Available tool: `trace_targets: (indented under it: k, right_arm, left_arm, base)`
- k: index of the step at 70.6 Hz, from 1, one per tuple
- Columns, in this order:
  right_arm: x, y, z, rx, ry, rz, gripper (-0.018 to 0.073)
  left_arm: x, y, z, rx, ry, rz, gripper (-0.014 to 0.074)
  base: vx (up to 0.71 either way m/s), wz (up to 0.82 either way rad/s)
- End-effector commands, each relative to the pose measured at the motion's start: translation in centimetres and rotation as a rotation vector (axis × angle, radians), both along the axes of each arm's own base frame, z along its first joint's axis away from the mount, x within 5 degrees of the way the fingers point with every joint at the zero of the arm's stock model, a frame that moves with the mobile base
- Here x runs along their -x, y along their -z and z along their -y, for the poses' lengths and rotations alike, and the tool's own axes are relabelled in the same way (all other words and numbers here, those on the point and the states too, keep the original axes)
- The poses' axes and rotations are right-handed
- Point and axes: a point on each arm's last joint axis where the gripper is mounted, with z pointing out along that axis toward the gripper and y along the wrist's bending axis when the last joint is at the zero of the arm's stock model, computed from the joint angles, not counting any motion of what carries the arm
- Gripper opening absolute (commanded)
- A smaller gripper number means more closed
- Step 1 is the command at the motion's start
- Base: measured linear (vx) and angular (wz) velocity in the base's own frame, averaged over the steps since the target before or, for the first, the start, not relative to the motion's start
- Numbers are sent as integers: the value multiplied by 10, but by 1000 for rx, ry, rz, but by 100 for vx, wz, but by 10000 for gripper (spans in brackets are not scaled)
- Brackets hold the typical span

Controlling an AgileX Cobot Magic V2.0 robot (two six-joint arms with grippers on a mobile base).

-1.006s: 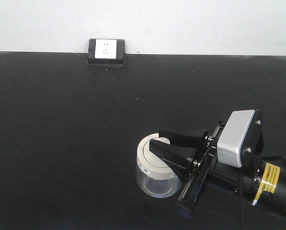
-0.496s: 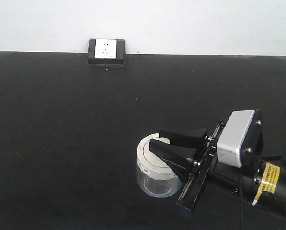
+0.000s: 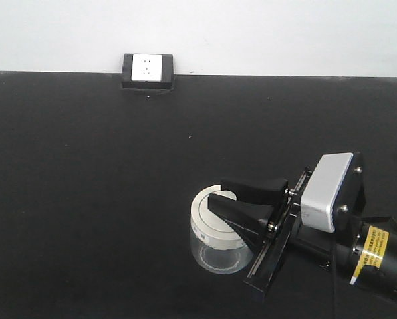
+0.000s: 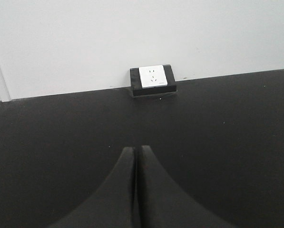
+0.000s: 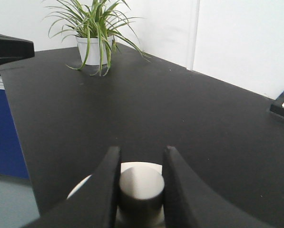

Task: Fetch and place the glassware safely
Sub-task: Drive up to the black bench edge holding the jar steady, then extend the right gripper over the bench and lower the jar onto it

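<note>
Matte black tabletop (image 3: 85,199) under a plain white wall (image 3: 251,33): the squat clear glass jar (image 3: 215,256) hangs above the table front-right, directly beneath the right gripper (image 3: 217,190), whose black fingers pinch the smooth round knob (image 5: 141,183) of its cream lid (image 3: 205,226) (axis upright). The left gripper (image 4: 137,149), pressed together on nothing, looks farther off.

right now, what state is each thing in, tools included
small squat clear glass jar: upright, closed
round cream-white lid: seated on the jar
right tool: shut on the lid's knob
left tool: shut, empty
black-framed white wall socket: nothing plugged in
green potted plant: upright
</note>
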Motion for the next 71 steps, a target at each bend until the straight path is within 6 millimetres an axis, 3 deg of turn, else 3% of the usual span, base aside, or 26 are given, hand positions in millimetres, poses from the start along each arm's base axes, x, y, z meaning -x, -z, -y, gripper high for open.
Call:
trace_targets:
  k: [1, 29, 53, 71]
  right_arm:
    - [0, -21, -1, -94, -17, 70, -1]
    - [-13, -19, 2, -74, 94, 130, -1]
    - [-49, 13, -12, -205, 153, 173, -1]
    - [-91, 29, -35, -204, 144, 162, -1]
  left_arm:
    - [-1, -16, 1, 25, 12, 97, -7]
    - [-1, -16, 1, 25, 12, 97, -7]
    - [-1, -16, 1, 25, 12, 97, -7]
    - [-1, -16, 1, 25, 12, 97, -7]
  base:
    - [0, 0]
    - [0, 0]
    - [0, 0]
    - [0, 0]
